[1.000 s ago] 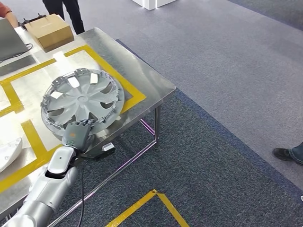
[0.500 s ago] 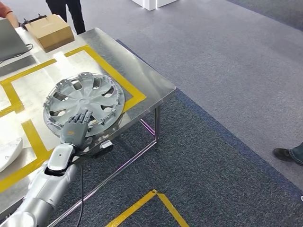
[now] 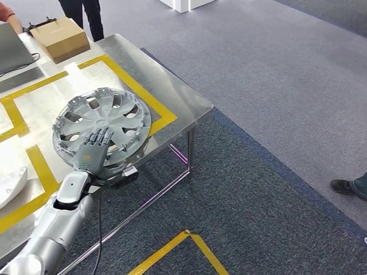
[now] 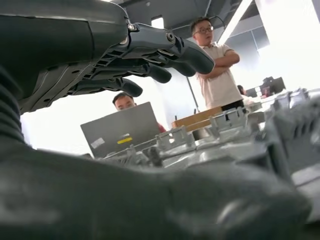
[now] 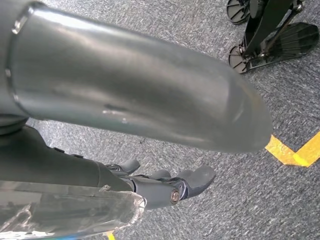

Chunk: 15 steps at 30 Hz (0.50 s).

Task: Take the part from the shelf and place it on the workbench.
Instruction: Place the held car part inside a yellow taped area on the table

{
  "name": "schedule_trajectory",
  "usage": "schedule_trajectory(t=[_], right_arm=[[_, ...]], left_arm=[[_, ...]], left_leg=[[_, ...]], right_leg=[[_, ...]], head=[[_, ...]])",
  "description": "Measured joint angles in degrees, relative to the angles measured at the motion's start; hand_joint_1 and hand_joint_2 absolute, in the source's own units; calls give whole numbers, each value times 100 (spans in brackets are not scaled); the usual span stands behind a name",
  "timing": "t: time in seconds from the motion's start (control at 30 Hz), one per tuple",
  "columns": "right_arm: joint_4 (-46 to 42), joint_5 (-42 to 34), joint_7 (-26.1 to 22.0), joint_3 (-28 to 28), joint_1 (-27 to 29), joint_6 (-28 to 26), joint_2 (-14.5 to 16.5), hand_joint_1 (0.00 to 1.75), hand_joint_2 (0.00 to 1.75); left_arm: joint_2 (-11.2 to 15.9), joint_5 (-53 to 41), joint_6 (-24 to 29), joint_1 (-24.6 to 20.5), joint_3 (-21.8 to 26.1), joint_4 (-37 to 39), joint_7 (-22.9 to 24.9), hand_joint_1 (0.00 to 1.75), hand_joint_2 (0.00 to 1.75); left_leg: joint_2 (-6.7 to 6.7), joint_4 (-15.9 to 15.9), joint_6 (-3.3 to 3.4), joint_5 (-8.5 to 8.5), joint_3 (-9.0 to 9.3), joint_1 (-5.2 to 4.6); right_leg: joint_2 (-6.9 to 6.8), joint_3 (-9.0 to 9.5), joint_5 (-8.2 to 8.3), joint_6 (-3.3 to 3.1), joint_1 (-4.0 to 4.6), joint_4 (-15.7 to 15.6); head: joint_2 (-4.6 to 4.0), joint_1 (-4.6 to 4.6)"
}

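Note:
The part is a grey wheel cover (image 3: 104, 123) lying flat on the steel workbench (image 3: 173, 94), near its front edge and inside the yellow tape lines. My left hand (image 3: 93, 150) hovers over the cover's near rim with its fingers spread and holds nothing. The left wrist view has the dark fingers (image 4: 151, 50) stretched out above the cover's ribbed rim (image 4: 226, 145), with the thumb low in front. My right hand (image 5: 162, 185) hangs over the grey carpet, its fingers loosely extended and empty.
A cardboard box (image 3: 61, 37) and a laptop (image 3: 11, 48) sit at the bench's far side, and a white part (image 3: 11, 184) lies at its left. A person's legs (image 3: 82, 14) stand behind the bench. A shoe (image 3: 346, 186) shows at the right, with yellow floor tape (image 3: 186, 243) in front.
A second ago my left hand held the wheel cover tilted by its near rim. The cover now lies flat on the bench, and the hand has let go and spread its fingers.

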Motion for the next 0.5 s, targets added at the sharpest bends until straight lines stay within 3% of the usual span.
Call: schedule_trajectory(t=[0.5], right_arm=[[2,78,-143,0,12,-104,0,0,0]], left_arm=[[-62,1220,249,-46,164,-1180,-434,0,0]], left_leg=[[0,0,0,0,0,0]], right_leg=[[0,1,0,0,1,1]], head=[[0,1]])
